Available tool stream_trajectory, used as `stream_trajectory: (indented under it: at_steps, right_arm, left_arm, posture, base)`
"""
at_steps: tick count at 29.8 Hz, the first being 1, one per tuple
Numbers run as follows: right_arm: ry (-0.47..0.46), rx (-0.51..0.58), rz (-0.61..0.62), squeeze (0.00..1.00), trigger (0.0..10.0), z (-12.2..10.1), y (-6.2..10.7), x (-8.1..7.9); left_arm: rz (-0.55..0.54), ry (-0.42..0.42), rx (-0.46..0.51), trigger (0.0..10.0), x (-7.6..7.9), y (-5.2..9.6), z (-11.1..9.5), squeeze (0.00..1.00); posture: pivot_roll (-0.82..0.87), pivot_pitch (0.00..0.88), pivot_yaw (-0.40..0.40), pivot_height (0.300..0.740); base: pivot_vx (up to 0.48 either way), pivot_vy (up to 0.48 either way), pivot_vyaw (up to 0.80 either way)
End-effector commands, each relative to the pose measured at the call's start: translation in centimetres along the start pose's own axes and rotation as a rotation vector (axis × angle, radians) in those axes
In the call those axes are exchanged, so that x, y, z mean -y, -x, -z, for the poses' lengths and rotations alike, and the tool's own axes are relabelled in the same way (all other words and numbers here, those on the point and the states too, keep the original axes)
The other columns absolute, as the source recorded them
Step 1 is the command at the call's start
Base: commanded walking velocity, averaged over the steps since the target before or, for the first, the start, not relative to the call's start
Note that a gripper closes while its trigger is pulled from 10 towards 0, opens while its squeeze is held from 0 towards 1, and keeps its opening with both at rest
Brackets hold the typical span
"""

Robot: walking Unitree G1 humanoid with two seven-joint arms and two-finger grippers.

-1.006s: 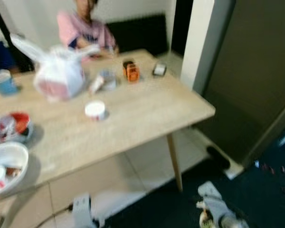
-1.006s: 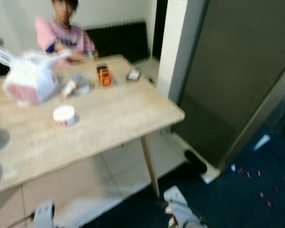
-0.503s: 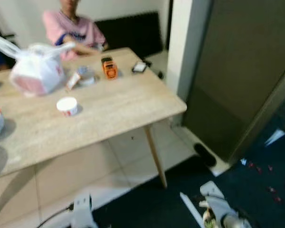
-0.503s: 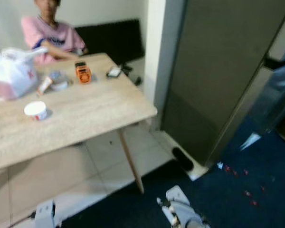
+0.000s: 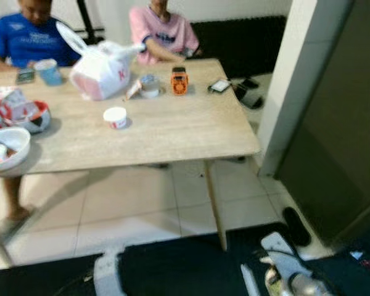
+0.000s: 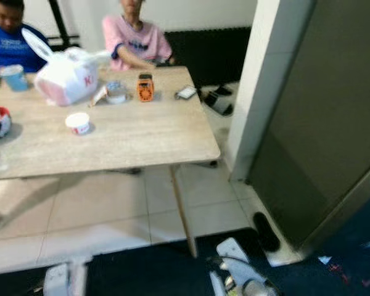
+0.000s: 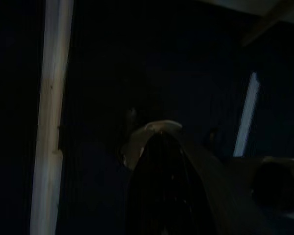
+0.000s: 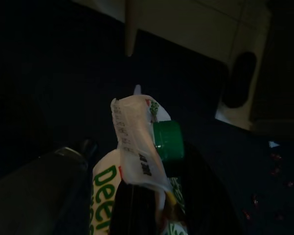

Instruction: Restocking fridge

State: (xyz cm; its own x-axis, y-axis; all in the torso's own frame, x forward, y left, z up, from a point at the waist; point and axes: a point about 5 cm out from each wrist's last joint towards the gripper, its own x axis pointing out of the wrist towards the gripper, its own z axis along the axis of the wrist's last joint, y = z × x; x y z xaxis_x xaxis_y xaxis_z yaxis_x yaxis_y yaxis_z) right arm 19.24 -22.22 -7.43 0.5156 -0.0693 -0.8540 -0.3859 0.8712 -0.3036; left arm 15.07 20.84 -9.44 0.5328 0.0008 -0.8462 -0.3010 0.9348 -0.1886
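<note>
In the right wrist view my right gripper (image 8: 154, 198) is shut on a white carton (image 8: 134, 142) with green lettering and a green screw cap (image 8: 166, 141), held over a dark blue rug. The right arm (image 5: 290, 274) shows low in the left eye view, near the rug's edge. The tall dark grey fridge front (image 5: 339, 142) stands to my right, beyond a white pillar (image 5: 290, 80). My left arm (image 5: 108, 271) hangs low. The left wrist view is very dark, with one black finger (image 7: 161, 191) and a pale shape behind it.
A wooden table (image 5: 172, 135) ahead carries a white plastic bag (image 5: 98, 77), a small cup (image 5: 116, 117), an orange object (image 5: 179, 81) and bowls (image 5: 6, 148). Two people sit behind it, one in pink (image 5: 163, 37) and one in blue (image 5: 28, 43). A black slipper (image 5: 296, 225) lies by the fridge.
The whole picture has swung and tilted, so the camera moved: the table sits more central, the person in blue has come into view, and less of the fridge front shows.
</note>
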Motion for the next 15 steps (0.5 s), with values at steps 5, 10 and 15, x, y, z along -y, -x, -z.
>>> stream_trajectory:
  at_steps: [5,10,15]
  right_arm:
    - [-0.012,-0.001,0.011,0.0,10.0,0.01,0.01,0.1]
    - [-0.011,-0.007,0.011,0.0,10.0,0.09,0.01,0.14]
    - [-0.014,-0.012,0.01,0.0,10.0,0.26,0.02,0.05]
  left_arm:
    - [0.003,-0.009,0.002,10.0,0.16,-0.07,-0.2,0.0]
    - [0.004,-0.01,0.001,10.0,0.22,-0.08,-0.17,0.0]
    - [0.002,-0.01,-0.003,10.0,0.14,-0.04,-0.02,0.0]
  posture:
    - [-0.02,0.0,0.011,0.74]
    - [-0.02,0.0,0.009,0.74]
    - [-0.02,0.0,0.009,0.74]
  base:
    - [0.0,-0.398,0.0]
    - [0.0,-0.398,0.0]
    - [0.0,-0.398,0.0]
